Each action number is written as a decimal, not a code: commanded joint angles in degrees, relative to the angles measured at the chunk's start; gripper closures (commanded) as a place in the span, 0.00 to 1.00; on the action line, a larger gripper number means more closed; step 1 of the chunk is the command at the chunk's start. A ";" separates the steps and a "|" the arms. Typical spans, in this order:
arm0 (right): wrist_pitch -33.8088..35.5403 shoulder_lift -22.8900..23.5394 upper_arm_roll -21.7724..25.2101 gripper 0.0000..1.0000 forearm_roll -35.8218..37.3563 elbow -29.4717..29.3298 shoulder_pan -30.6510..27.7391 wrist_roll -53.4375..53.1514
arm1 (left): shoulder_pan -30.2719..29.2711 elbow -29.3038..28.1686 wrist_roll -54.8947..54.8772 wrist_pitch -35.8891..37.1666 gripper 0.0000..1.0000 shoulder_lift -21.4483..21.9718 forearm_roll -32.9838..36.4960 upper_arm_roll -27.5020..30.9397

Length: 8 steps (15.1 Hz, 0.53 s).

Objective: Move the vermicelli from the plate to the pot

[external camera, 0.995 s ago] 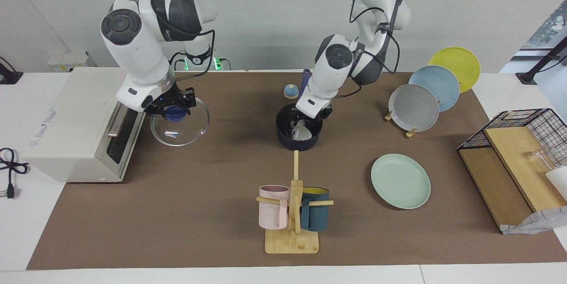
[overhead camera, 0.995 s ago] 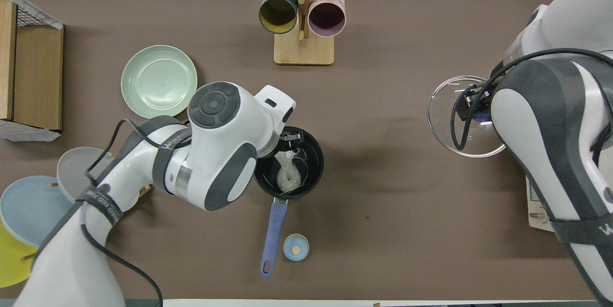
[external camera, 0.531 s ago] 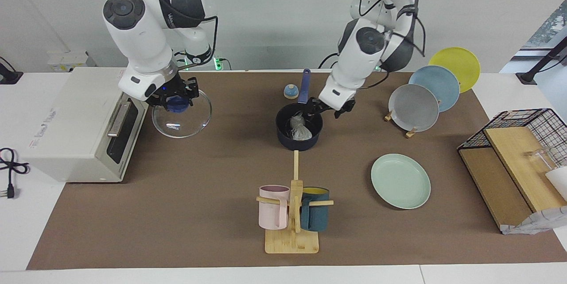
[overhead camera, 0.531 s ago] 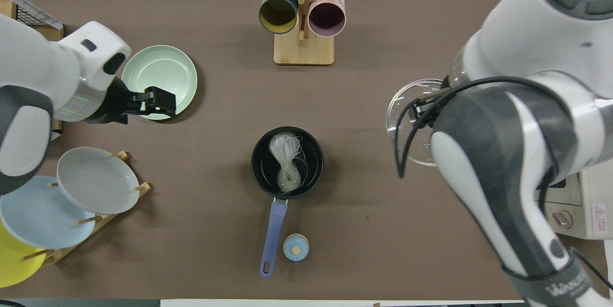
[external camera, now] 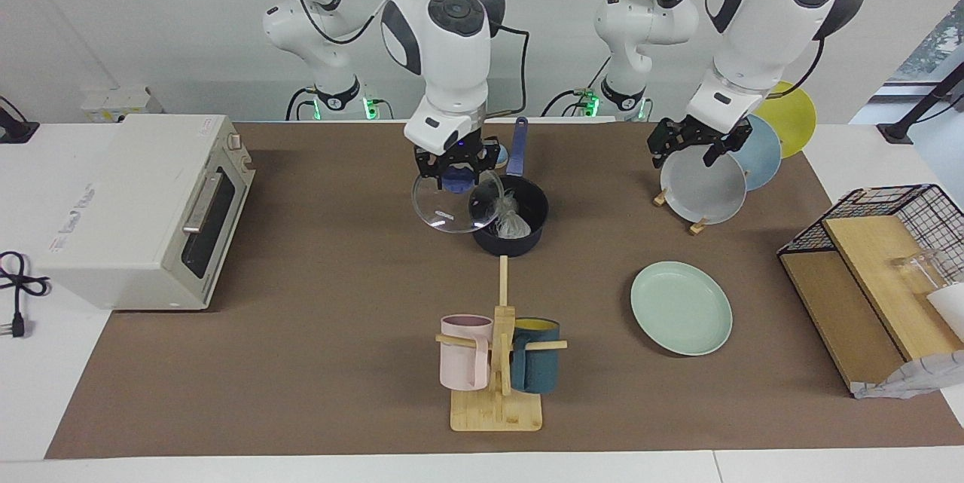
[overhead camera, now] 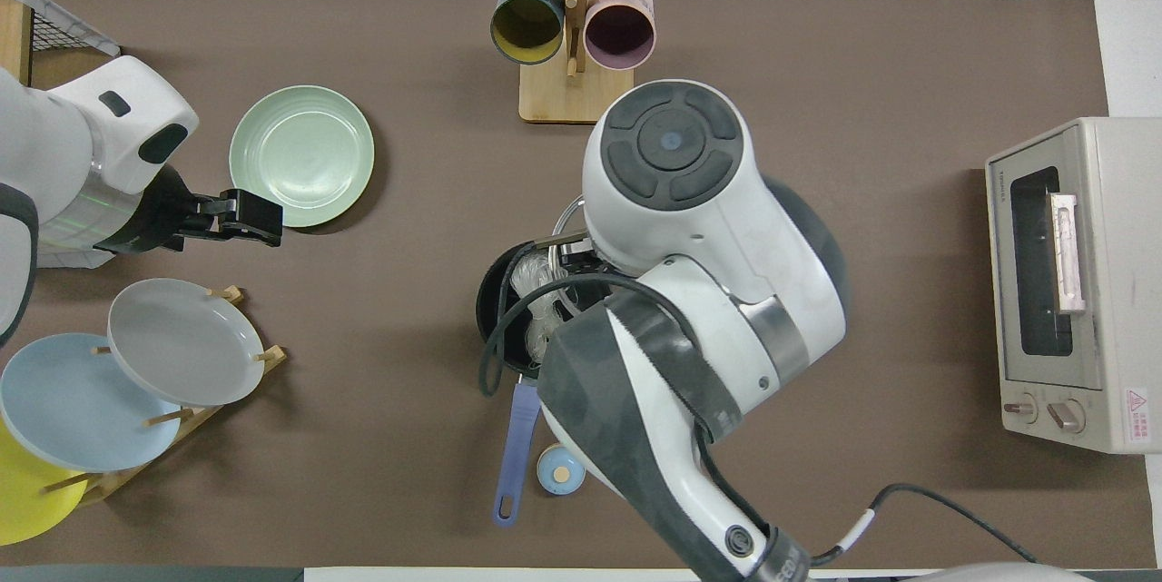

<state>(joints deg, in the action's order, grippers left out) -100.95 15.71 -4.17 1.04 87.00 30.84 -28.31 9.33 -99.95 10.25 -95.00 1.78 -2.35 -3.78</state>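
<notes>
While the right arm reaches in from the upper left of the facing view, its right pincer (external camera: pixel 456 166) hangs at the frame's centre, clamped on the blue knob of a clear glass lid (external camera: pixel 449 206). The lid is tilted, its lower edge overlapping the rim of the pot (external camera: pixel 509 241) on the side toward the right arm's end of the counter (external camera: pixel 301 362). In the overhead view this arm's big white wrist fills the middle of the frame and hides most of the pot (only its left part, with some of the whitish vermicelli, and the blue handle show there).

Inside the pot, just right of the lid in the facing view, sits the vermicelli (external camera: pixel 510 221), a whitish wrapped bundle against the black interior. The plate (external camera: pixel 681 307) lies bare at the lower right of the facing view, farther from the robots than the pot and well apart from it.

Up in the air at the upper right of the facing view, the left pincer (external camera: pixel 699 145) is over the grey plate (external camera: pixel 700 193) on its wooden rack, fingers spread apart and holding nothing. In the overhead view it appears at the left edge, just beside the mint plate's rim.
</notes>
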 commanded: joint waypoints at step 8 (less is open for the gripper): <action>-6.54 6.08 0.13 1.00 -0.34 -0.08 7.92 -10.54 | -0.81 1.95 -1.02 1.22 0.00 0.15 2.35 -0.18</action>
<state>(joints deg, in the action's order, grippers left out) -106.68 21.48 -4.16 0.85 87.04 38.82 -38.14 9.23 -98.16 10.03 -94.79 1.75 -1.20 -3.56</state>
